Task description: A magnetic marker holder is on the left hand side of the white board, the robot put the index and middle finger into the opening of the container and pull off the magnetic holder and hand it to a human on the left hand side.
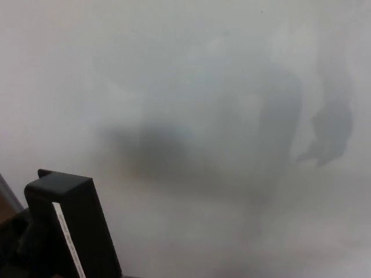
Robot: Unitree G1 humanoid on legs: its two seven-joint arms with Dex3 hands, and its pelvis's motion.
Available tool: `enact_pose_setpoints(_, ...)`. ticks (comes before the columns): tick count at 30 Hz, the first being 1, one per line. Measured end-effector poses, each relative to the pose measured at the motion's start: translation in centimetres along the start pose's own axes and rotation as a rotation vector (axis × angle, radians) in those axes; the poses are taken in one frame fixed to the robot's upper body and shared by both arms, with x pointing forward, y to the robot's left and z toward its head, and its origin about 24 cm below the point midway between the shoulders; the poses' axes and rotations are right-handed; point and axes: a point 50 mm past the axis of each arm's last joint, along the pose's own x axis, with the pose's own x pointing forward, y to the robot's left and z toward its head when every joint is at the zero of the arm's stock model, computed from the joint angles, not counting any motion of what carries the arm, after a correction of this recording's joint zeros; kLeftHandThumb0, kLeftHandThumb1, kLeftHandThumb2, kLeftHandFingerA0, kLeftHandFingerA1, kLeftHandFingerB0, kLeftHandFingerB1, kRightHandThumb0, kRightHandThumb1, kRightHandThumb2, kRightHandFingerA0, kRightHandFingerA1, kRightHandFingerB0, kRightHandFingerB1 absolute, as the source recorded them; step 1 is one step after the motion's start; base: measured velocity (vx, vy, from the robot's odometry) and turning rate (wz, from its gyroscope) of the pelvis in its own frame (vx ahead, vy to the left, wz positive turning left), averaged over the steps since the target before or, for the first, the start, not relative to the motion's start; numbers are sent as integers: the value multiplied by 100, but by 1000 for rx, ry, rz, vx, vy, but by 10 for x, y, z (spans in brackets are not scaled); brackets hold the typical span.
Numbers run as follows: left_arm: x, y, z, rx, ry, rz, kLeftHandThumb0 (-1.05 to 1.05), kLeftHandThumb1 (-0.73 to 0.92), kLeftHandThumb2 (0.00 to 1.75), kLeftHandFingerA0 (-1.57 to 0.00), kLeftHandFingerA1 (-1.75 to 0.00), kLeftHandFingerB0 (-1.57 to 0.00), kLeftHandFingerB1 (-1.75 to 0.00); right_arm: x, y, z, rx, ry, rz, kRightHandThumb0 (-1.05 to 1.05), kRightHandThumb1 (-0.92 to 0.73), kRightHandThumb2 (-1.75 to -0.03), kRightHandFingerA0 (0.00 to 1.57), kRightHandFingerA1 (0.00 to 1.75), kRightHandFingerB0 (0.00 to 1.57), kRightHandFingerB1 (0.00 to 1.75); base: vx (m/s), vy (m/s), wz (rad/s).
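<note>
The black magnetic marker holder fills the lower left corner of the head view, upright, with a white label strip down its front edge. It stands off the whiteboard, which fills nearly the whole picture. My left hand is a dark shape behind and left of the holder, holding it; most of the hand is hidden by the holder and cut by the picture edge. My right hand does not show.
The whiteboard's grey frame edge runs along the far left, with a brown surface beyond it. Dim grey reflections lie on the board at the middle and the upper right.
</note>
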Motion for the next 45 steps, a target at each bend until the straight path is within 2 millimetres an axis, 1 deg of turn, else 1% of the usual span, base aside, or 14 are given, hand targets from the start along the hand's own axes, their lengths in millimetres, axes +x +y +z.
enact_pose_setpoints(11,-6,-14,16,-28,-126,-74,-59,73,62,-110,-109,-85,-80,-3,9,12,54,-69,84,-61,-78,-64,51,42,41,34,0,0,0)
enact_pose_setpoints(14,-8,-17,21,-32,-158,-91,-63,71,62,-112,-113,-87,-82,-5,10,16,65,-88,103,-62,-79,-64,49,43,37,33,0,0,0)
enact_pose_setpoints(18,-12,-21,25,-40,-198,-107,-61,73,63,-101,-113,-88,-98,-8,11,21,79,-108,123,-62,-80,-64,45,41,37,33,0,0,0)
enact_pose_setpoints(21,-17,-23,30,-40,-231,-115,-57,73,62,-102,-112,-88,-92,-11,10,24,92,-119,135,-61,-79,-64,45,41,39,34,0,0,0)
enact_pose_setpoints(22,-20,-24,32,-40,-249,-120,-56,73,62,-103,-110,-83,-93,-12,10,26,101,-125,141,-67,-71,-69,42,43,36,36,0,0,0)
enact_pose_setpoints(27,-28,-28,41,-41,-298,-140,-56,72,62,-102,-112,-81,-97,-16,9,31,130,-139,161,-62,-78,-64,46,42,38,34,0,0,0)
enact_pose_setpoints(28,-29,-29,42,-42,-303,-144,-56,71,62,-103,-120,-84,-85,-16,9,32,134,-141,163,-61,-79,-64,44,41,37,34,0,0,0)
enact_pose_setpoints(37,-36,-39,55,-54,-367,-217,-55,69,61,-100,-111,-79,-98,-22,8,37,197,-154,191,-61,-79,-64,47,42,38,34,0,0,0)
enact_pose_setpoints(38,-36,-40,56,-55,-371,-224,-55,71,62,-99,-123,-78,-79,-22,8,38,202,-154,192,-61,-82,-65,46,43,37,34,0,0,0)
enact_pose_setpoints(39,-36,-42,56,-57,-376,-234,-55,71,62,-99,-123,-78,-79,-23,8,38,210,-154,192,-61,-82,-65,46,43,37,34,0,0,0)
enact_pose_setpoints(40,-37,-44,57,-56,-380,-243,-54,70,61,-100,-103,-81,-66,-24,7,38,219,-155,193,-61,-79,-64,49,43,39,34,0,0,0)
enact_pose_setpoints(43,-36,-50,60,-51,-379,-272,-53,74,62,-98,-102,-77,-77,-25,7,39,243,-156,198,-62,-78,-64,51,42,40,35,0,0,0)
enact_pose_setpoints(44,-36,-53,63,-44,-370,-289,-57,75,63,-102,-109,-76,-97,-26,7,40,259,-156,203,-61,-79,-64,49,42,40,35,0,0,0)
enact_pose_setpoints(45,-36,-55,64,-42,-369,-297,-57,75,63,-102,-109,-76,-97,-26,7,40,265,-157,205,-61,-79,-64,49,42,40,35,0,0,0)
